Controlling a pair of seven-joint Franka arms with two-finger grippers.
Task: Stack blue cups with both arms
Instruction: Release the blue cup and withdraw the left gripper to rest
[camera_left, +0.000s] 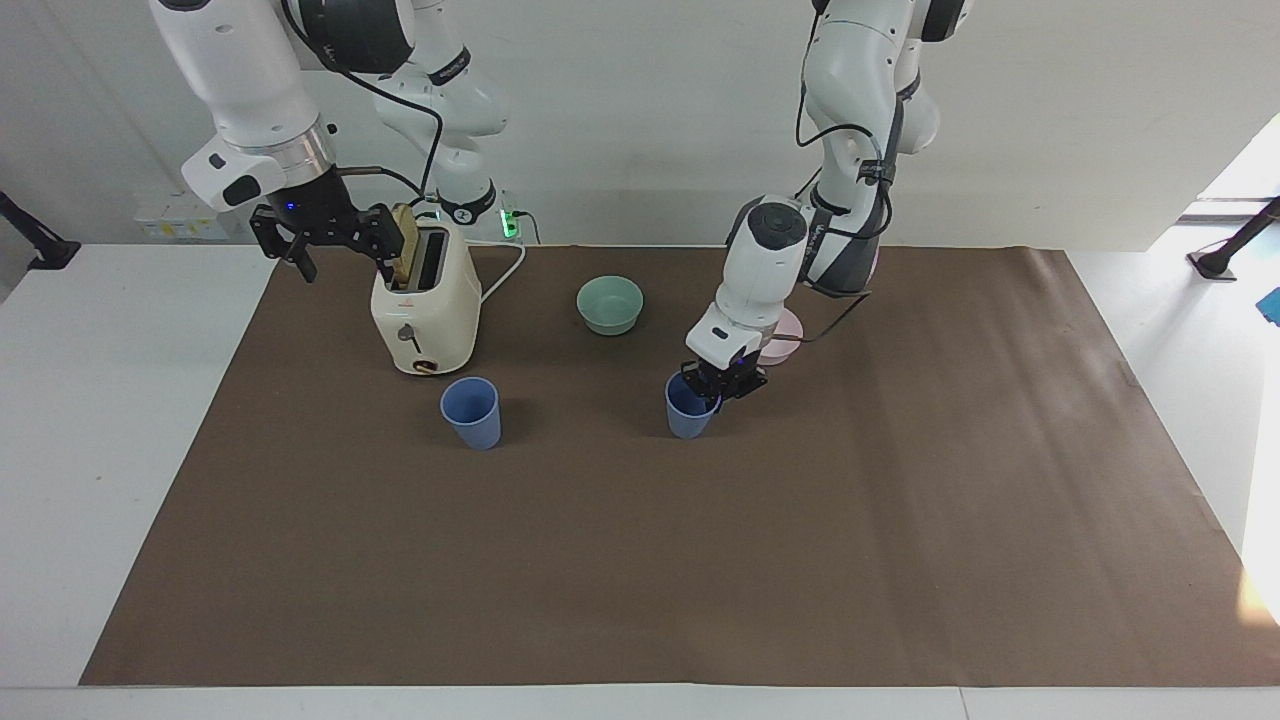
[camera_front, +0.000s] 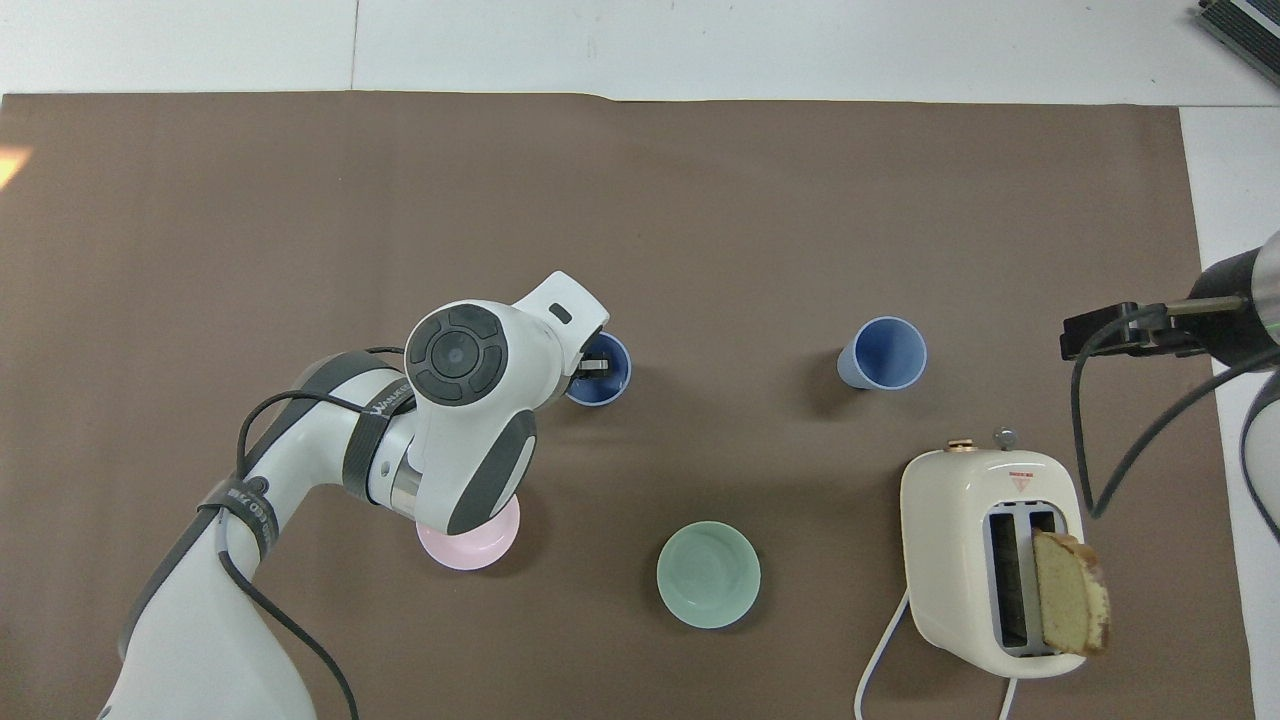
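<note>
My left gripper (camera_left: 712, 388) is shut on the rim of one blue cup (camera_left: 685, 414), one finger inside it. It holds the cup upright, low over the middle of the brown mat. In the overhead view the gripper (camera_front: 590, 365) and held cup (camera_front: 613, 378) show just past the arm's wrist. The other blue cup (camera_left: 471, 412) stands upright on the mat, toward the right arm's end, farther from the robots than the toaster; it also shows in the overhead view (camera_front: 884, 353). My right gripper (camera_left: 335, 245) waits open and empty in the air beside the toaster, also in the overhead view (camera_front: 1110, 335).
A cream toaster (camera_left: 425, 300) (camera_front: 990, 560) with a bread slice (camera_front: 1070, 590) in one slot stands near the right arm. A mint-green bowl (camera_left: 610, 305) (camera_front: 708, 575) and a pink bowl (camera_left: 788, 345) (camera_front: 470, 548), partly covered by the left arm, sit nearer the robots.
</note>
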